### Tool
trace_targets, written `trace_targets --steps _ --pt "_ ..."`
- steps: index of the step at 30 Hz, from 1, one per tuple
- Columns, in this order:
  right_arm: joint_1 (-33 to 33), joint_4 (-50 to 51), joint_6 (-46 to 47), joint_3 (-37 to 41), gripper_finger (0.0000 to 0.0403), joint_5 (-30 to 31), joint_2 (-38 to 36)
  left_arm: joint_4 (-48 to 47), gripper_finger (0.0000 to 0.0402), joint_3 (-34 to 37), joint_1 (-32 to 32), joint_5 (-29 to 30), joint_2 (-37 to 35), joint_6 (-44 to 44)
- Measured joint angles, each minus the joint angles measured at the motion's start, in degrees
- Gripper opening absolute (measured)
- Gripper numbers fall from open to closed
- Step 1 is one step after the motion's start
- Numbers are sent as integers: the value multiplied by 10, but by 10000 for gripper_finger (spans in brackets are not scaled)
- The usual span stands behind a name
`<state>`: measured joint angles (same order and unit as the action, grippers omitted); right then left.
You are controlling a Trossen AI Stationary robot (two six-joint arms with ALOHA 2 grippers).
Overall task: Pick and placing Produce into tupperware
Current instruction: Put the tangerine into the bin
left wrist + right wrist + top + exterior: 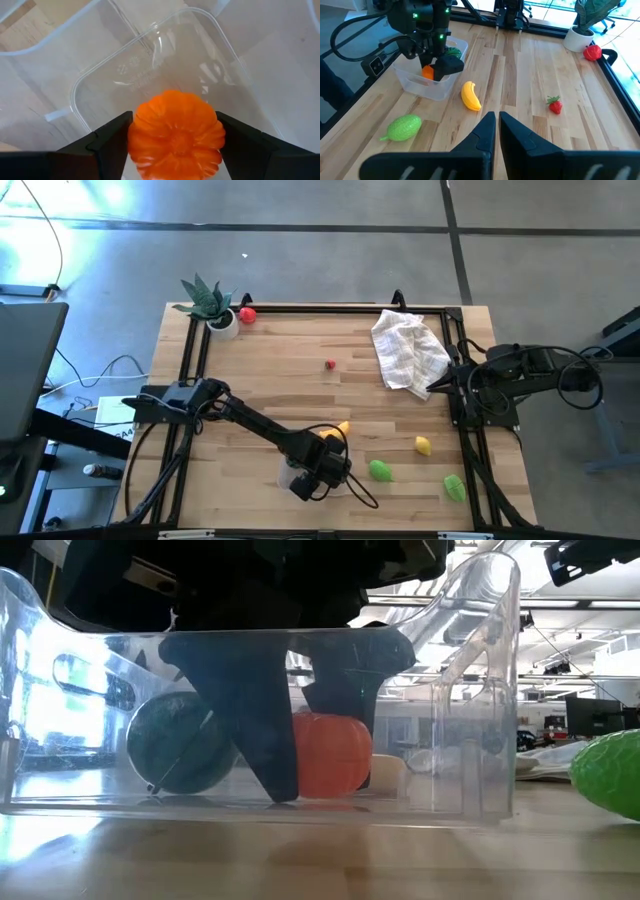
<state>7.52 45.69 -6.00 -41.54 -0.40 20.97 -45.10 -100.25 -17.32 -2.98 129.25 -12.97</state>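
Observation:
The clear tupperware stands near the table's front edge. My left gripper reaches down into it, its fingers on either side of an orange pumpkin-like toy. A dark green round toy lies beside it on the container's floor. On the table lie a banana, a lemon, two green toys, a strawberry and a red toy. My right gripper waits shut at the right edge. My left gripper has the orange toy between its two fingers, which lie against two opposite sides of it. They come from above, pointing steeply down into the tupperware. The toy's underside sits on the container's floor, stem side up.
A potted spiky plant stands at the far left corner. A crumpled white checked cloth lies at the far right. A black frame rail runs round the table. Bare wood lies open in the middle.

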Motion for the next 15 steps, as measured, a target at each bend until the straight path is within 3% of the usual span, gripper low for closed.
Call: trace_targets --steps 7,15 --pt "0 0 0 0 16 0 0 -14 302 0 -1 0 0 4" --pt "0 0 0 0 16 0 0 -14 300 0 -1 0 0 11"
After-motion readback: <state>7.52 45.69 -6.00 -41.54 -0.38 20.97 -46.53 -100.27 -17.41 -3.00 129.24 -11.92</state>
